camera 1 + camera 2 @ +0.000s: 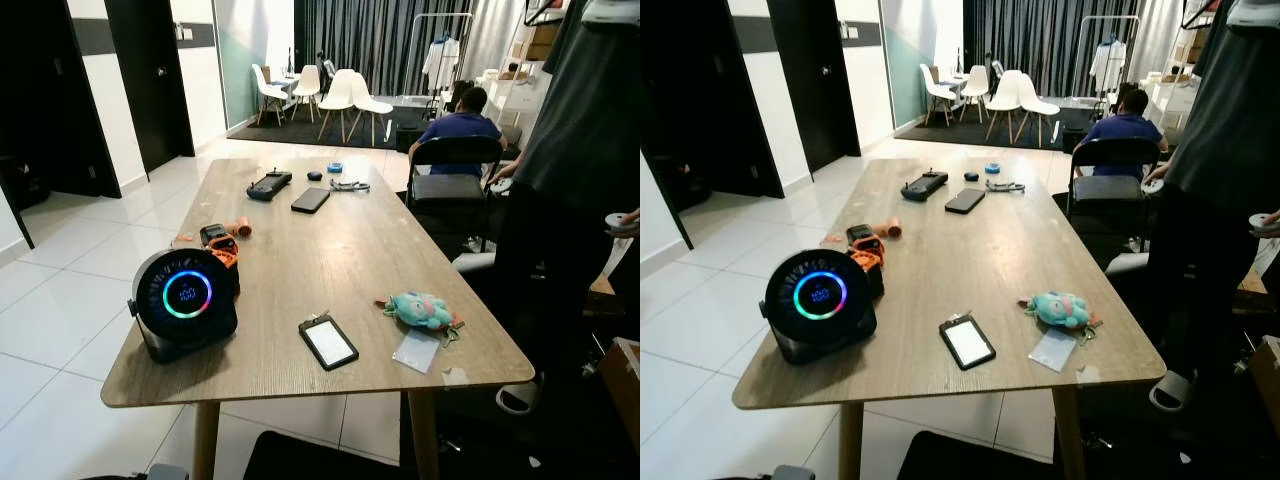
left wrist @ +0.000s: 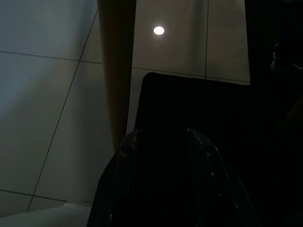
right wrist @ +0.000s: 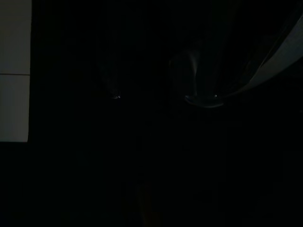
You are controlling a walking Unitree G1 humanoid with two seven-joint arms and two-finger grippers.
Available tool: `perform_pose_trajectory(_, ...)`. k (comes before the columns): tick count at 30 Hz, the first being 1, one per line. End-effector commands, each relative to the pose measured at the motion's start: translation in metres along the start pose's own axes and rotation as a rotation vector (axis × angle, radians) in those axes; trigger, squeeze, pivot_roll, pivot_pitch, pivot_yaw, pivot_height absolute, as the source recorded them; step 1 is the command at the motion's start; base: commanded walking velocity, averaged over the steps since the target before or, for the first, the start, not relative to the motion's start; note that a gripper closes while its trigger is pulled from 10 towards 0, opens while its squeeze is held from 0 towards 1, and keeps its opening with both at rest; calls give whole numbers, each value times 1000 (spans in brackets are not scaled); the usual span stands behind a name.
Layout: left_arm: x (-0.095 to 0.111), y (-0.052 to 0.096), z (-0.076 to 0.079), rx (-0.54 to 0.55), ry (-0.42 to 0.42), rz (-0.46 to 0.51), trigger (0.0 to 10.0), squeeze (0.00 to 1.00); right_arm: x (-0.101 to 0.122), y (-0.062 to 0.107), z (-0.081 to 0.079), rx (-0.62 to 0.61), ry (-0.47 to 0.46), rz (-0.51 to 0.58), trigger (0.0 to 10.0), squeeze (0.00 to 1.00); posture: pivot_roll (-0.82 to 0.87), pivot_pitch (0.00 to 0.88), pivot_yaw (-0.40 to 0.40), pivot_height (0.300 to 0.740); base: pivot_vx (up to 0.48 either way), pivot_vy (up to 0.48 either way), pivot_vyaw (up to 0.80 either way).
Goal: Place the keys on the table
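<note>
We are seeing the keys with a teal plush keychain [image 1: 424, 310] lying on the long wooden table [image 1: 340, 250], near its right front corner. Our left gripper [image 2: 163, 142] is hanging below over dark matting, fingers parted and empty, well apart from the keys. Our right gripper's state we cannot tell.

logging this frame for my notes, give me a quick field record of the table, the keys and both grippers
table: wooden table, seen from its near end
keys: keys with teal plush keychain lying on the table near the right front corner
nearby: card holder, round speaker
left gripper: left gripper low over the floor, fingers apart, holding nothing
right gripper: in dark shade, state unclear
person: standing at the table's right side
</note>
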State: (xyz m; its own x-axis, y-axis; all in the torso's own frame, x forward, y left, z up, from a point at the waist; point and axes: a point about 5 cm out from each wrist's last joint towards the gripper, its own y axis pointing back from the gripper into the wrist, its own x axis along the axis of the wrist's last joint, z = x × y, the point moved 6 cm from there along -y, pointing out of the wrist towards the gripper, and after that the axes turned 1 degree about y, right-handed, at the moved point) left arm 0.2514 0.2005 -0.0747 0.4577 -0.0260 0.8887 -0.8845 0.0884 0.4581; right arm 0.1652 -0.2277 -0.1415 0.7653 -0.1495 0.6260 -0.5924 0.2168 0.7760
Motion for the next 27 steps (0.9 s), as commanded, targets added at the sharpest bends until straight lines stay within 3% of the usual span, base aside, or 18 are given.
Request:
perform_pose_trajectory(1, -9, 3, -1, 12, 4, -29, 10000, 0, -7, 1, -3, -4, 12, -30, 10000, 0, -2, 60, 22, 740, 0, 0, 0)
perform_pose_trajectory(12, -19, 2, -3, 22, -20, -89, 10000, 0, -4, 0, -3, -14, 50, -25, 10000, 0, 3, 78, 27, 740, 0, 0, 0)
perform_pose_trajectory(21, -22, 0, 1, 19, -31, -117, 10000, 0, -4, 0, -3, -12, 43, -20, 10000, 0, 6, 83, 31, 740, 0, -390, 0)
perform_pose_trajectory(27, -26, 1, -3, 40, -28, -142, 10000, 0, -4, 0, -2, -14, 48, -23, 10000, 0, 7, 83, 32, 740, 0, 0, 0)
